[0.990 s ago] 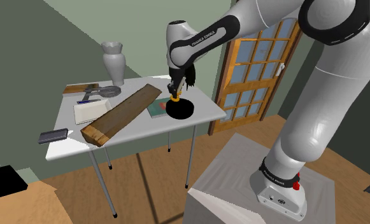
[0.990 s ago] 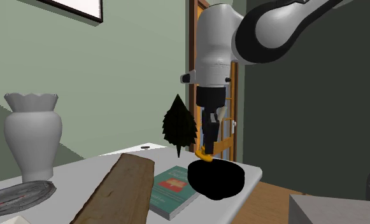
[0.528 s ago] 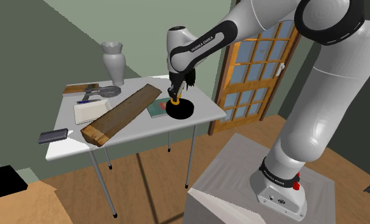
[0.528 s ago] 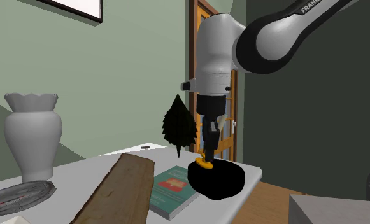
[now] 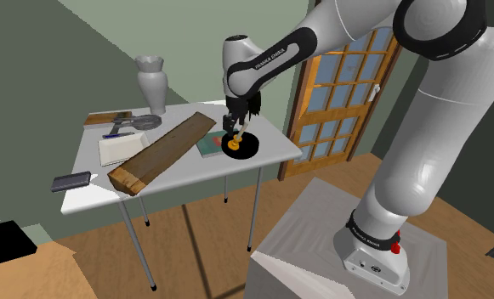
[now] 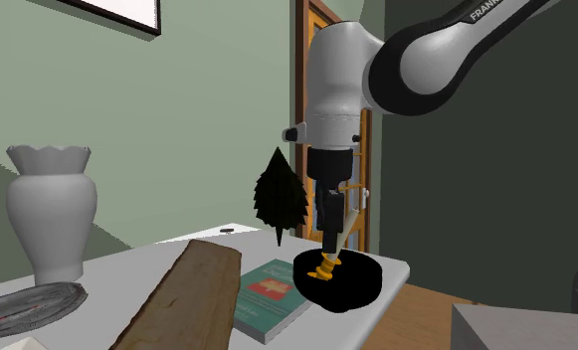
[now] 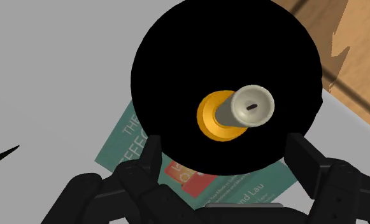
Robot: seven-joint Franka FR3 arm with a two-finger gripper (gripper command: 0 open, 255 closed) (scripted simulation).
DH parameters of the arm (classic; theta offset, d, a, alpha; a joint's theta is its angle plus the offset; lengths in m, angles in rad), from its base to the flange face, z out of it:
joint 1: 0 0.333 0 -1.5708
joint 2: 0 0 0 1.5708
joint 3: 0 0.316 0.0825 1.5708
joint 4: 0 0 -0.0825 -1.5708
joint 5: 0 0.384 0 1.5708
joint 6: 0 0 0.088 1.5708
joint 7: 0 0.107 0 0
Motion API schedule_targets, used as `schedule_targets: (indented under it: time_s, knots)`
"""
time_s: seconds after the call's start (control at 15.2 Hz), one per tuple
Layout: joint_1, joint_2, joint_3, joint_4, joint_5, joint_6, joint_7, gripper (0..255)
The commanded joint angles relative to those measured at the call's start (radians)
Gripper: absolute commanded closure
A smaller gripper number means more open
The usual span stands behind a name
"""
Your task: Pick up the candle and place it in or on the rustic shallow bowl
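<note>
Pincer (image 7: 225, 151) released, fingers wide apart, touching nothing – candle (image 7: 235, 114) leans clearly to one side inside black bowl (image 7: 170, 70) on worktop (image 7: 56, 76), directly under pincer, long axis tilted from approach – straight-up retreat looks clear

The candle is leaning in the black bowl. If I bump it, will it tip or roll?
Probably tippy: the candle leans on a small orange foot with a narrow stem and a wider cream top. If it falls, its round form would likely roll, though the black bowl should catch it. It looks rigid, so expect no flex.
</note>
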State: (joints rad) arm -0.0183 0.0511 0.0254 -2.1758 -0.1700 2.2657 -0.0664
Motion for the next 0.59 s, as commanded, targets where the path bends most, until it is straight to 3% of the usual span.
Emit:
schedule_targets:
  time_s: [0.0,0.33,0.53]
  knots:
    - [0.0,0.0,0.0,0.0,0.0,0.0,0.0,0]
    - [0.008,-0.064,0.008,0.057,0.016,-0.121,-0.009,0]
    - [0.008,-0.064,0.008,0.057,0.016,-0.121,-0.009,0]
